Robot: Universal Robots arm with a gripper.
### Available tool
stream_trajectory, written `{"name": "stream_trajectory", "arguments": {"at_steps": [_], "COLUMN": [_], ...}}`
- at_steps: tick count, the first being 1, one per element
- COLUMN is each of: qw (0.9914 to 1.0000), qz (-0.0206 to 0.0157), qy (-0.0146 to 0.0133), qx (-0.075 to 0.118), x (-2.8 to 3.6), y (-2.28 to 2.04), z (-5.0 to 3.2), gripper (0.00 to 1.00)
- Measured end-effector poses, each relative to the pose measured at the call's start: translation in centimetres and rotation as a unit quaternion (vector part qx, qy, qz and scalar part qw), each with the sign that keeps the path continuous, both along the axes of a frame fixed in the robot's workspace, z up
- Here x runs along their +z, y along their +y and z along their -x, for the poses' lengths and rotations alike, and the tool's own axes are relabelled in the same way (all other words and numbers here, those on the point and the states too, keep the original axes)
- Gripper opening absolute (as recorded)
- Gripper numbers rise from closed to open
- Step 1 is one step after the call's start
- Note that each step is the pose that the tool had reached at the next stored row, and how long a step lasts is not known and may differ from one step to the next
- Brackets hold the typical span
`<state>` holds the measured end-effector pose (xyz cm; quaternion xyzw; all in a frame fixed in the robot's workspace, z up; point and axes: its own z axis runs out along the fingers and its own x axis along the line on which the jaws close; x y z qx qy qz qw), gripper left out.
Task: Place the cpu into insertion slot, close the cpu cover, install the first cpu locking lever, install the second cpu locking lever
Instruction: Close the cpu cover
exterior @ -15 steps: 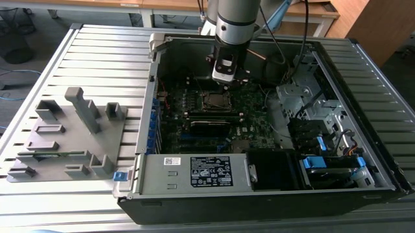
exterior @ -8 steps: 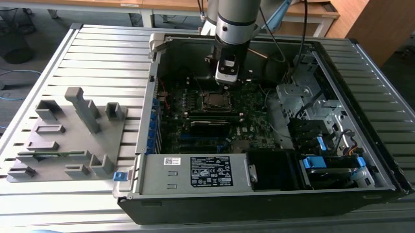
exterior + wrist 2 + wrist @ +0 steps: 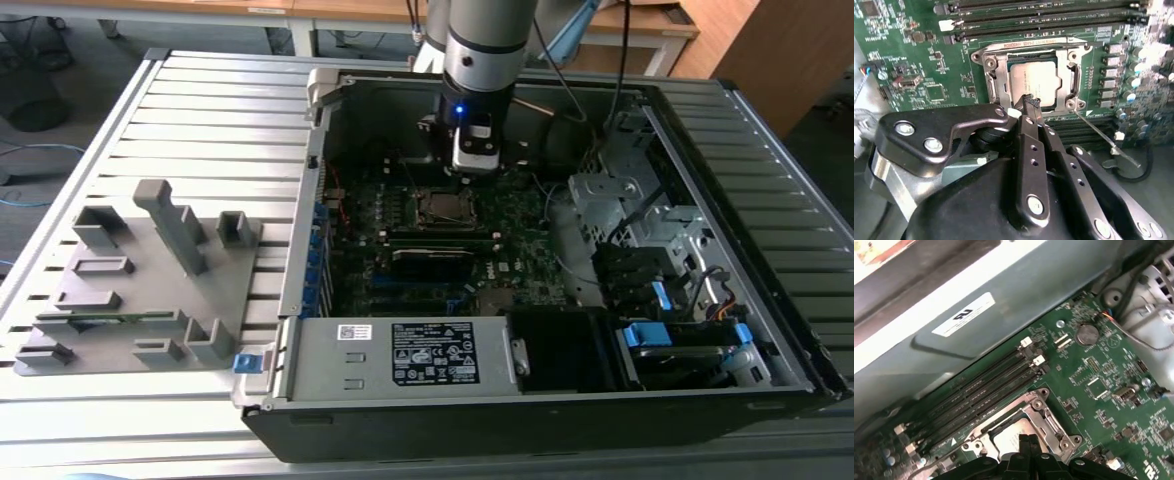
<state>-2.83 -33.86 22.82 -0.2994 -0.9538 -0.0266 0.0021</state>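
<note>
Hand [image 3: 1031, 104] clenched, empty, low over the cpu [image 3: 1034, 80] beneath the closed cpu cover [image 3: 996, 75].

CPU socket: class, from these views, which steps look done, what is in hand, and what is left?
Done: the cpu lies seated beneath the closed cpu cover. In hand: the gripper, shut and holding nothing, is at the cover's edge. Left: one locking lever sticks out unlatched.
</note>
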Motion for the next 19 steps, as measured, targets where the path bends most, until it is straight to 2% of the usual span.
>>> {"name": "stream_trajectory", "arguments": {"at_steps": [3, 5, 8, 10, 13, 15, 19], "qw": [0.99965, 0.99899, 0.99741, 0.99596, 0.99308, 0.9908, 0.9852], "qz": [0.0, 0.0, 0.0, 0.0, 0.0, 0.0, 0.0], "qy": [0.0, 0.0, 0.0, 0.0, 0.0, 0.0, 0.0], "qx": [0.026, 0.045, 0.072, 0.09, 0.117, 0.135, 0.171], "x": [-0.02, -0.02, -0.04, -0.05, -0.07, -0.08, -0.11], "y": [0.0, 0.0, 0.0, 0.0, 0.0, 0.0, 0.0], "z": [0.0, 0.0, 0.0, 0.0, 0.0, 0.0, 0.0], "gripper": [0.11, 0.11, 0.11, 0.11, 0.11, 0.11, 0.11]}}
